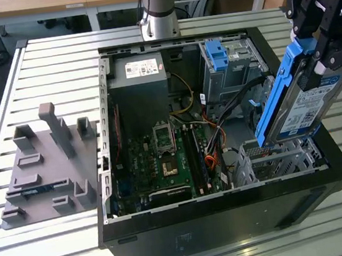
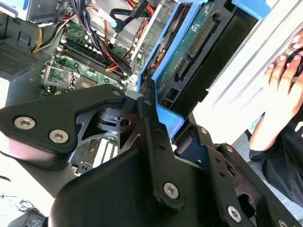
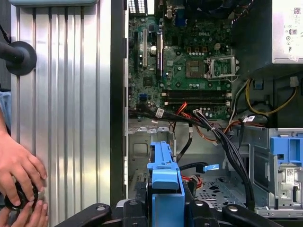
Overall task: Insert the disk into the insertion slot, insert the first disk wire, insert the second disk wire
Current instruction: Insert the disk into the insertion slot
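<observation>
Low right in the exterior view, the insertion slot [image 1: 277, 152] sits just under the tilted disk [image 1: 299, 106], which the gripper [image 1: 315, 60] clamps firmly. Orange and black cables [image 1: 213, 141] crowd beside the slot. Farther back stands the grey cage [image 1: 222, 65].

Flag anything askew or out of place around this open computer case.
The silver hard drive in its blue plastic carrier hangs steeply tilted in the black gripper, its lower end at the perforated silver-grey drive bay, not seated flat. A person's hand rests beside the black case.
</observation>
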`<state>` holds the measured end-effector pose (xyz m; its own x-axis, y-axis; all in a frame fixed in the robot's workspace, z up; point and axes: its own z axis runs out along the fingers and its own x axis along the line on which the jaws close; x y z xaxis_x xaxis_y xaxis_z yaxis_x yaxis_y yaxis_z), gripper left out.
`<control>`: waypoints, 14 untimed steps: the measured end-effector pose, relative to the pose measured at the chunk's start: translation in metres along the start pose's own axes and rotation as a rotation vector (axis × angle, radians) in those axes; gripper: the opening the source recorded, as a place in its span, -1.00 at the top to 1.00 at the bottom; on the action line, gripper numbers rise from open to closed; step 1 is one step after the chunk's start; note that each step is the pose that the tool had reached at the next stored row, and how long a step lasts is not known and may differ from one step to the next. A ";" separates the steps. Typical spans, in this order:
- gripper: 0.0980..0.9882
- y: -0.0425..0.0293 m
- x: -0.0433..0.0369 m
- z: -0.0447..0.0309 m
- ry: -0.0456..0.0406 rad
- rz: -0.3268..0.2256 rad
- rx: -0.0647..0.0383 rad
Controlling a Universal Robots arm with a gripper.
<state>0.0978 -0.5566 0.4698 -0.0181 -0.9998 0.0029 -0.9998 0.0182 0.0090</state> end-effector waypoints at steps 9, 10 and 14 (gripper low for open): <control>0.40 0.0036 -0.0013 0.0053 0.0001 -0.006 0.000; 0.40 0.0036 -0.0014 0.0056 0.0000 -0.006 0.000; 0.40 0.0038 -0.0024 0.0075 0.0004 -0.006 0.000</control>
<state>0.0940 -0.5542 0.4623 -0.0126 -0.9999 0.0032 -0.9999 0.0126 0.0090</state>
